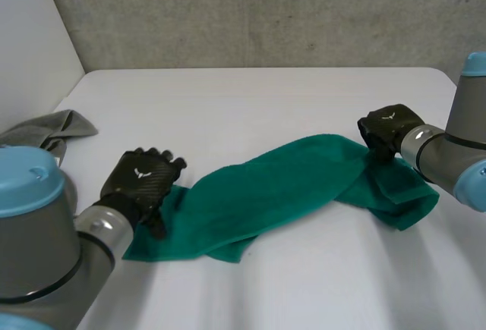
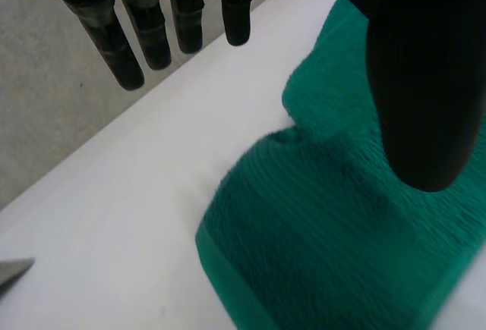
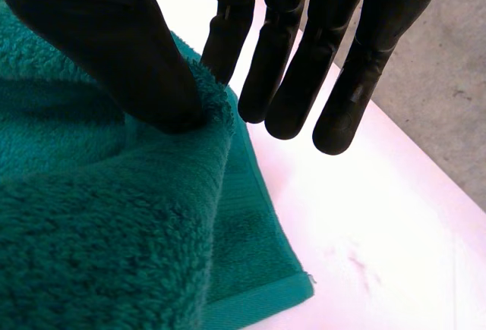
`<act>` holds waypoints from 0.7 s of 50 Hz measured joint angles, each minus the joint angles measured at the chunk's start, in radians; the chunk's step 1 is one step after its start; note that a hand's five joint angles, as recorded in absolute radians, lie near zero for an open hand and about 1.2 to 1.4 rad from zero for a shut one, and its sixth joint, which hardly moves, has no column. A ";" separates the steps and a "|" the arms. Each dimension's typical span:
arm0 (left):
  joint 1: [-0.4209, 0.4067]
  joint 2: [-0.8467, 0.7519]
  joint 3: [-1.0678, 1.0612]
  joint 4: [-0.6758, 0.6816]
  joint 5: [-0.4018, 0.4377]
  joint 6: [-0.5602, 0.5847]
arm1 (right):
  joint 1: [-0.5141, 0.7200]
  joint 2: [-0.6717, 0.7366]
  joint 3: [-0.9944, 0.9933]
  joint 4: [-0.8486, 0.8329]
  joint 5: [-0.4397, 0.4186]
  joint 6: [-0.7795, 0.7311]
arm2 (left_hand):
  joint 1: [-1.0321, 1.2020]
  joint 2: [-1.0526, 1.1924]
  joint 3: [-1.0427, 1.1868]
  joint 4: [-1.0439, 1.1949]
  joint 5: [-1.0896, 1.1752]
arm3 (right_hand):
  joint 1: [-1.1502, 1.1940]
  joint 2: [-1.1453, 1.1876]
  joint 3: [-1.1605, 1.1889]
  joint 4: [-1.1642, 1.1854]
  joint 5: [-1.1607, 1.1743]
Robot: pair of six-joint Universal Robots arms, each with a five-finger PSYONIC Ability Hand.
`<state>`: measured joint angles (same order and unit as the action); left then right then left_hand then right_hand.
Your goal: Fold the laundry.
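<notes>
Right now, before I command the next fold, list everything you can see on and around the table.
green towel: one, green, bunched in a long strip across the table.
grey cloth: one, grey, crumpled at the table's edge, apart from the towel.
table: one, white, under both cloths.
wall: one, grey, behind the table.
left hand: one, black, fingers straight, over one end of the towel.
right hand: one, black, pinching the edge at the towel's other end between thumb and finger.
left arm, right arm: two, grey with light-blue caps.
</notes>
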<state>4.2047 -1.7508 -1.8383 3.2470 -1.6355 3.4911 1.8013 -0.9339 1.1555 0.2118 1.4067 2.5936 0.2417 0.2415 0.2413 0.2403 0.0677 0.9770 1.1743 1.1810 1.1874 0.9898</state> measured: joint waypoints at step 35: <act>0.008 -0.219 0.069 0.142 0.003 -0.003 | -0.005 -0.066 0.145 -0.071 -0.019 0.049 | 0.908 0.930 0.932 0.942 0.894 | 0.000 0.000 0.000 0.000 0.002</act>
<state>4.2129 -1.9699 -1.7691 3.3888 -1.6324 3.4876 1.7962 -0.9996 1.3004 0.1408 1.3882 2.6426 1.1500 1.1712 1.1735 1.1828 0.9614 0.9771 1.1743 1.1810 1.1874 0.9915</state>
